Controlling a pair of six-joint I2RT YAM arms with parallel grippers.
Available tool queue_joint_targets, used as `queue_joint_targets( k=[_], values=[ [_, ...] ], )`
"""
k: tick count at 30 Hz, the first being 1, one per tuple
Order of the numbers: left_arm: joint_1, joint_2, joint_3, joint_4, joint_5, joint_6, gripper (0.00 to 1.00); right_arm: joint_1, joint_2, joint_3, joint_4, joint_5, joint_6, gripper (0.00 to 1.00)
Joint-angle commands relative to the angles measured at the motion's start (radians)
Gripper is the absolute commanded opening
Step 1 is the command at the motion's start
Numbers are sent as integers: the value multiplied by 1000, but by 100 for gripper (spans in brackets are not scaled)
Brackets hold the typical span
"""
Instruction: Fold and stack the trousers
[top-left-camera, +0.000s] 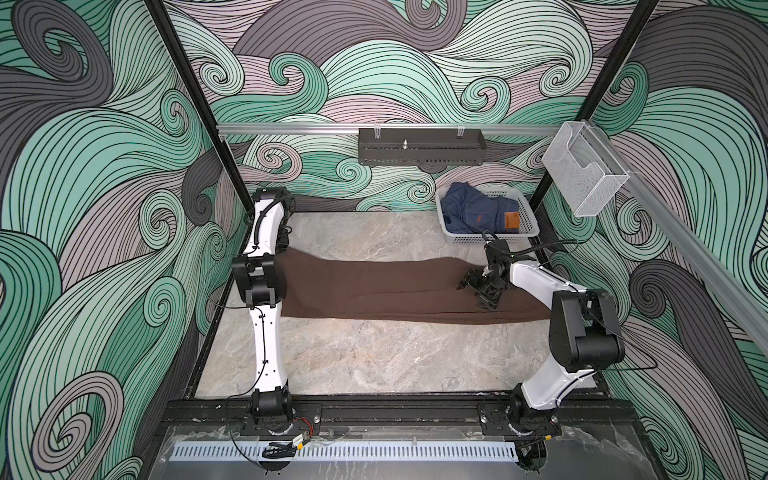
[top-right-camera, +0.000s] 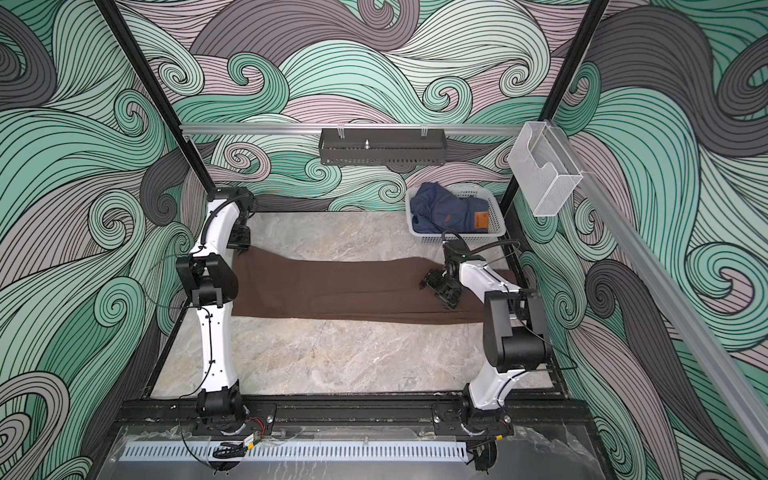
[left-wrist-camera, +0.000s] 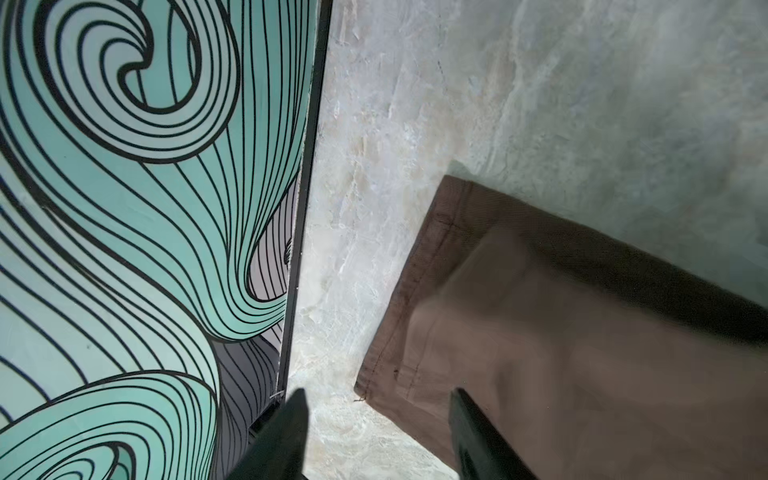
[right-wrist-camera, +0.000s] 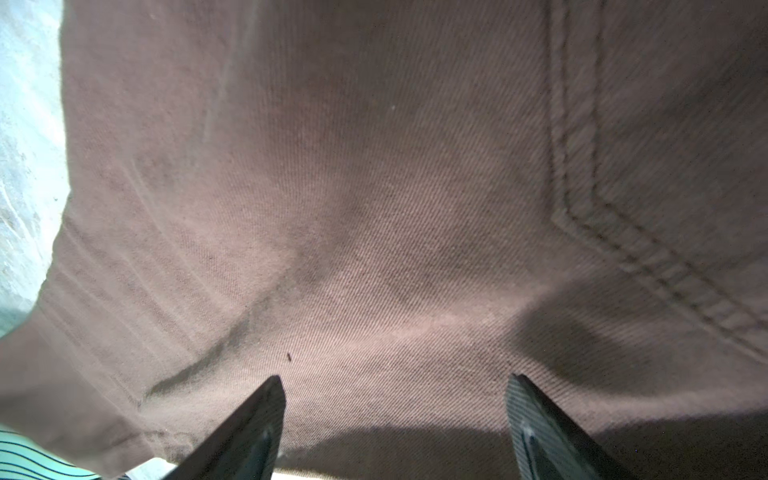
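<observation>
Trousers (top-left-camera: 395, 291) flat in front of basket (top-left-camera: 490, 240), seemingly halved lengthwise; cross-folds and stacking not yet done. Fingers spread, empty, on left gripper (left-wrist-camera: 378, 395) and right gripper (right-wrist-camera: 395, 377).

The brown trousers (top-right-camera: 353, 291) lie flat across the marble worktop (top-right-camera: 332, 361), the right claw (top-right-camera: 438, 293) over their right end; a white basket (top-right-camera: 486, 235) behind holds blue jeans (top-right-camera: 440, 210).

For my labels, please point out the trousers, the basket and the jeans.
trousers (top-left-camera: 374, 286), in a top view, leg middle
basket (top-left-camera: 465, 241), in a top view, front wall
jeans (top-left-camera: 473, 212), in a top view, centre
</observation>
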Motion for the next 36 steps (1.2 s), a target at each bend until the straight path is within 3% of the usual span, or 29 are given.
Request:
queue_joint_targets(
  k=[1,5,11,16,24,36],
  values=[
    [18,-52,42,-42,22,-20,66,10,-23,24,-30,21,-6,84],
    [80,-198,-51,-55,224,-99,69,18,-82,13,-47,31,13,85],
    [247,-565,-715,323,636,-219,64,56,-177,-57,0,28,85,85],
    [402,-668,-1053,568,931,-352,57,92,-209,-93,25,11,112,85],
    [436,-621,-1219,766,983,-472,61,103,-185,-112,62,-17,118,85],
    [433,-554,-1269,877,921,-573,62,102,-143,-99,75,-27,109,84]
  ],
)
